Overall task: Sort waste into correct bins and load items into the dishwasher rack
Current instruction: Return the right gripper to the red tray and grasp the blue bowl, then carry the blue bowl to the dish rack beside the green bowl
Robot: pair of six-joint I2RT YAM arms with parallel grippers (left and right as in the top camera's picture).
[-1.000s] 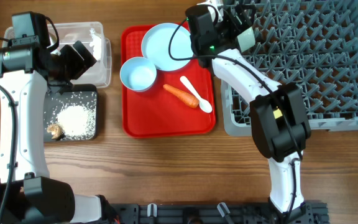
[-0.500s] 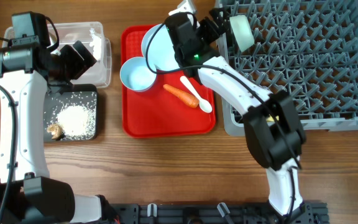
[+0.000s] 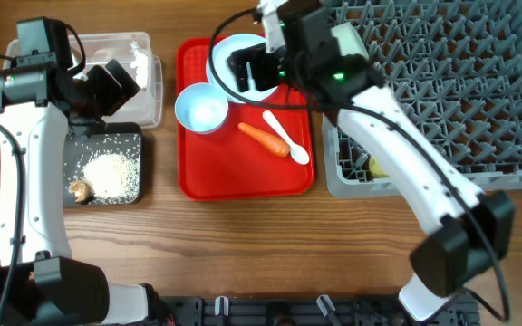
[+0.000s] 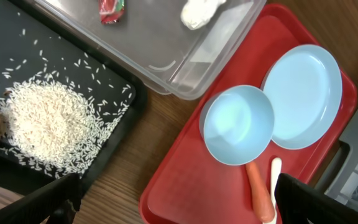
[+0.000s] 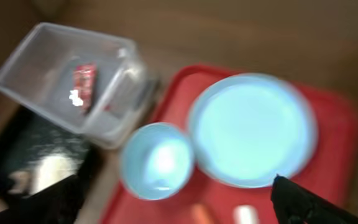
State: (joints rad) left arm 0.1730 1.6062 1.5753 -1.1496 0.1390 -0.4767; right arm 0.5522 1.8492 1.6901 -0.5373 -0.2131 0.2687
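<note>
Change: right gripper (image 3: 250, 71) has swung left from the large grey lattice dishwasher rack (image 3: 460, 81) to the flat red serving tray (image 3: 243, 172); the pale-green bowl (image 3: 347, 41) appears set in the rack's far-left corner, a yellow item near its front left, so two items are loaded | Grip: fingers spread, empty | Target: light-blue small bowl lies on the tray's left side, just left of the gripper.

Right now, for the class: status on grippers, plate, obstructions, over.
Left gripper open, empty. Right gripper open, empty, above the plate on the red tray. Small bowl close beside plate.
</note>
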